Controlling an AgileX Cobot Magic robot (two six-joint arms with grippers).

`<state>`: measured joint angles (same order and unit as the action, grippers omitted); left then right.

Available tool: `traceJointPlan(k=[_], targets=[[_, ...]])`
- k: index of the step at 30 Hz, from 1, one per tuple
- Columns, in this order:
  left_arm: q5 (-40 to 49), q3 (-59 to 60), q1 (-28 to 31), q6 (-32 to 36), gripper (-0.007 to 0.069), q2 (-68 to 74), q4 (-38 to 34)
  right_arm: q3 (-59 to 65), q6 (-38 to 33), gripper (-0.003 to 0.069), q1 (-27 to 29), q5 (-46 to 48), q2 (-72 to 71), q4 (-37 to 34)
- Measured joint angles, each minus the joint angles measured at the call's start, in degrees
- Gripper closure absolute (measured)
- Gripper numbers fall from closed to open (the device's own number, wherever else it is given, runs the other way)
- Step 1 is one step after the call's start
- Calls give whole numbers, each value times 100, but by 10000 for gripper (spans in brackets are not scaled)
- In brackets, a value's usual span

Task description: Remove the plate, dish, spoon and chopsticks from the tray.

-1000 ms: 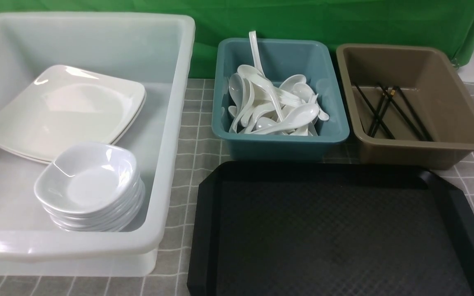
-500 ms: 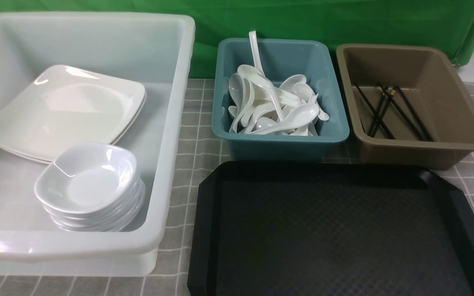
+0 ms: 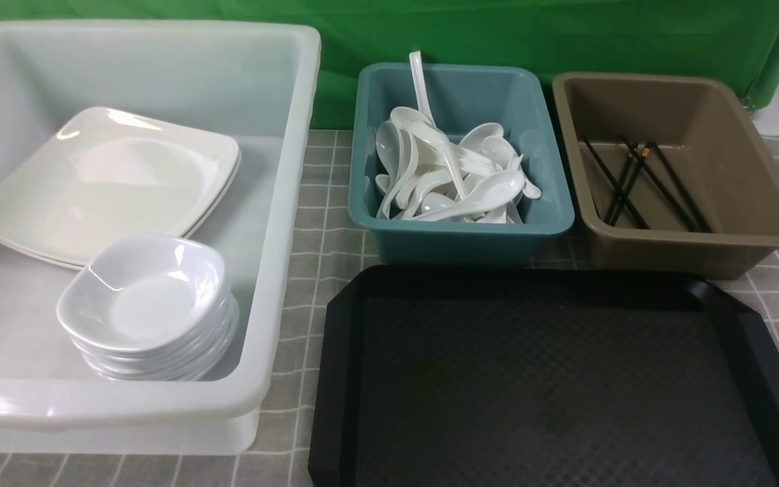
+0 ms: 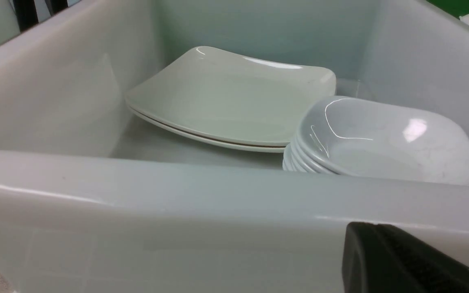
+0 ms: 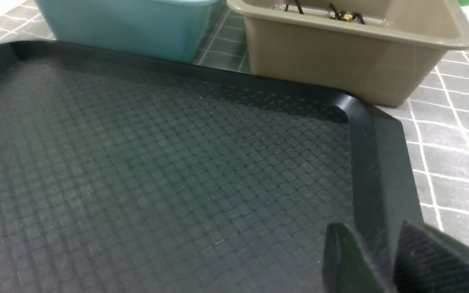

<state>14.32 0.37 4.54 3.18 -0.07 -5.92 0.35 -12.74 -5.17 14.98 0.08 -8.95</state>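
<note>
Tray (image 3: 342, 379): black plastic, diamond-textured, cut corners. Left gripper (image 4: 401, 260) fingers together; right gripper (image 5: 385, 260) fingers slightly apart, holding nothing.

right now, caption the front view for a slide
Bare black tray; plates, dishes, spoons and chopsticks sorted into tubs.

no readable text, labels, brands or numbers anywhere in view

The bench (image 3: 325, 223) wears a grey cloth with a white grid. On it stand a white tub (image 3: 274, 223) at the left, a teal tub (image 3: 460, 237) and a brown tub (image 3: 673, 260) at the back, with the black tray (image 3: 342, 379) in front of those two.
</note>
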Motion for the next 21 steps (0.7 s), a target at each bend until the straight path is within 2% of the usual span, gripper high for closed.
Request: traceJointPlan(k=[21], targets=[[-20, 0, 0, 114, 616, 0, 18, 0, 0, 421, 0, 0, 0, 0]])
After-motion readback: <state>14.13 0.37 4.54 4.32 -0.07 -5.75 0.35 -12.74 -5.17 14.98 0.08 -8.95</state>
